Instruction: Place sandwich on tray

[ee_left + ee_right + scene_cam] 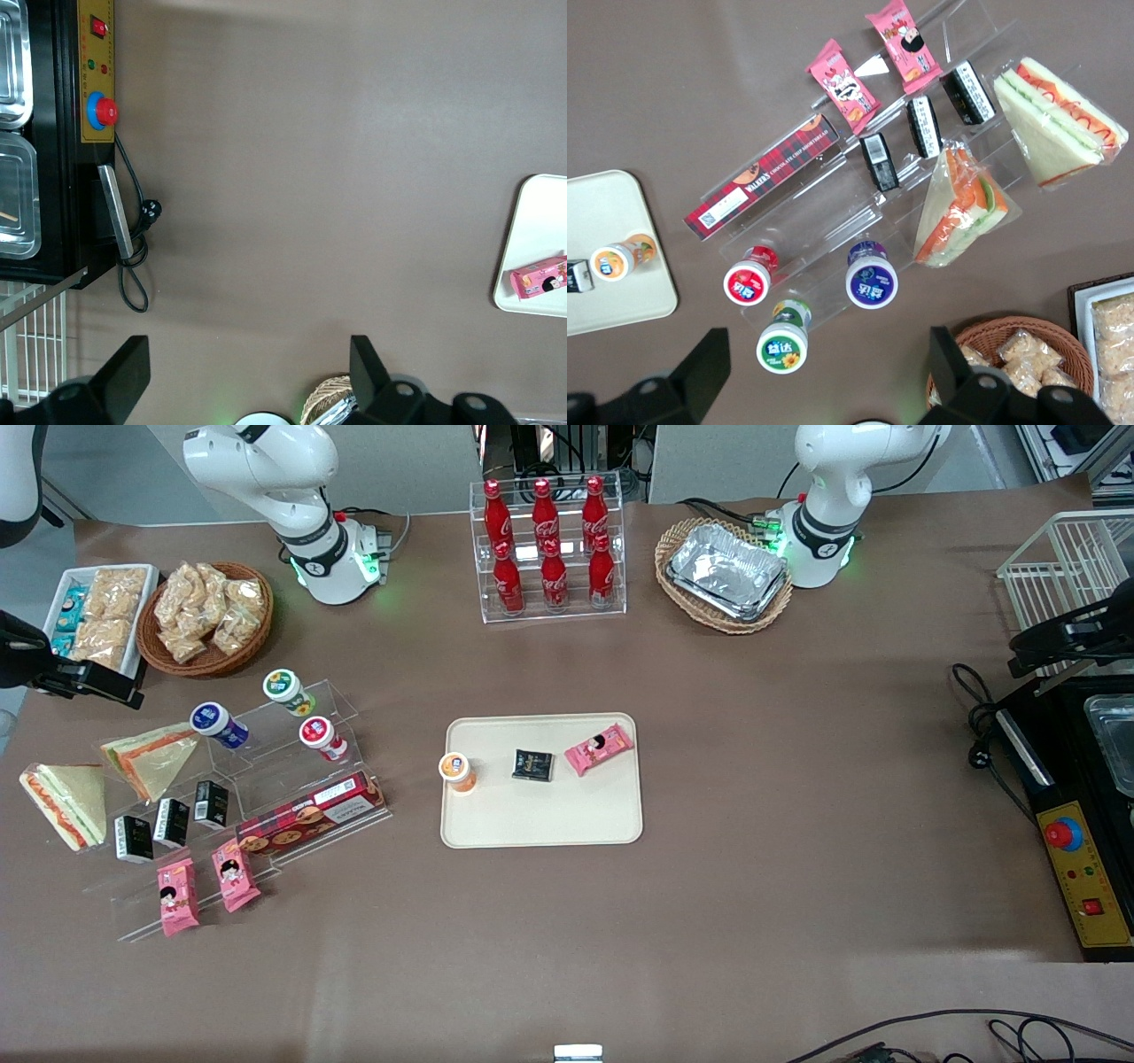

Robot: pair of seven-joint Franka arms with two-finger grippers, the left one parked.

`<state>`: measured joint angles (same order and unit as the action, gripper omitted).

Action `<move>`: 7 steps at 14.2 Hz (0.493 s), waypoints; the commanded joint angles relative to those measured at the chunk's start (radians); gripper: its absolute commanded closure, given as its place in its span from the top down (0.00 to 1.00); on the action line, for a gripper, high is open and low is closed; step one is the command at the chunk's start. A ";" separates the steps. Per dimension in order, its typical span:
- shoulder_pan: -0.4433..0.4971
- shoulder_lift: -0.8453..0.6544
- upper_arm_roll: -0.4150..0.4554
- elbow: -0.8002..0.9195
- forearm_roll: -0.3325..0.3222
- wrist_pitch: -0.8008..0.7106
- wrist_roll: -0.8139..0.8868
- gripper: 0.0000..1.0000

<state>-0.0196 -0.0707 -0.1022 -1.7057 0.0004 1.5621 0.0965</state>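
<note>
Fingers point(702, 365) of the right arm's gripper point(826, 343) are spread wide with nothing between them. The gripper hangs high over the working arm's end of the table, near the display stand.

Clock directions here lie flat on the table as the front view shows it, with twelve o'clock toward the robot bases.

From the gripper, the sandwich point(67, 804) lies at about eight o'clock, nearer the front camera and well below the fingers. It rests flat at the end of a clear display stand point(266, 779). Its long axis runs roughly from eleven to five o'clock. The filling edge, striped red-orange, faces nine o'clock, toward the table's end.

A second wedge point(155, 757), with a broad orange band, sits close by at the sandwich's two o'clock. It is apart from it but near enough to be mistaken for it. Small black packets point(168, 822) stand at its four o'clock. The side toward nine o'clock is open.

The tray point(532, 819) lies at the sandwich's three o'clock, well apart, in the middle of the table. An orange-lidded cup point(457, 771), a black packet point(532, 765) and a pink packet point(599, 748) occupy its twelve o'clock half. The six o'clock half is bare and looks roomy enough for the wedge.

The carry would probably pass over the stand, so a good lift seems wise.
</note>
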 commanded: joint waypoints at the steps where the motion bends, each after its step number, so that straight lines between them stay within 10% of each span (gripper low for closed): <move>1: 0.015 0.006 0.009 0.028 0.019 0.001 0.002 1.00; 7: 0.020 0.006 -0.004 0.037 0.003 0.042 -0.014 1.00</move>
<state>0.0131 -0.0706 -0.0962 -1.6912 0.0014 1.5997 0.0971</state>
